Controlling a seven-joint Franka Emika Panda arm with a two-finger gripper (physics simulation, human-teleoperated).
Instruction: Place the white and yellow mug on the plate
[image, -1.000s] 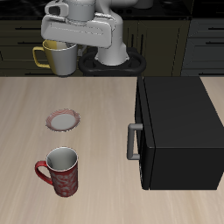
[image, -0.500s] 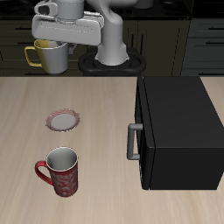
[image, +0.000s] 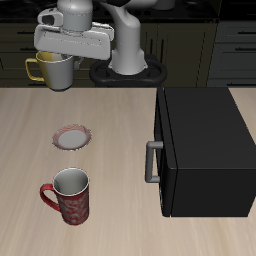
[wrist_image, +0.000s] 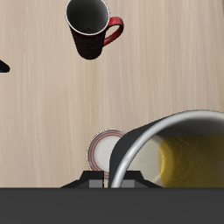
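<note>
The white and yellow mug (image: 55, 68) hangs in the air well above the table, upright, its yellow handle pointing away from the arm. My gripper (image: 58, 48) is shut on its rim from above. In the wrist view the mug (wrist_image: 188, 157) fills much of the frame, showing its grey rim and yellow inside. The plate (image: 72, 136), small and round with a reddish rim, lies flat on the table below the mug and nearer the front edge. The wrist view shows the plate (wrist_image: 106, 150) partly hidden behind the mug's rim.
A red-patterned mug (image: 70, 194) with a red handle stands upright near the table's front edge, also seen in the wrist view (wrist_image: 91, 27). A large black microwave (image: 205, 150) with a grey handle takes up one side of the table.
The gripper has carried the mug sideways, away from the microwave, at about the same height. The plate and the red mug have not moved.
</note>
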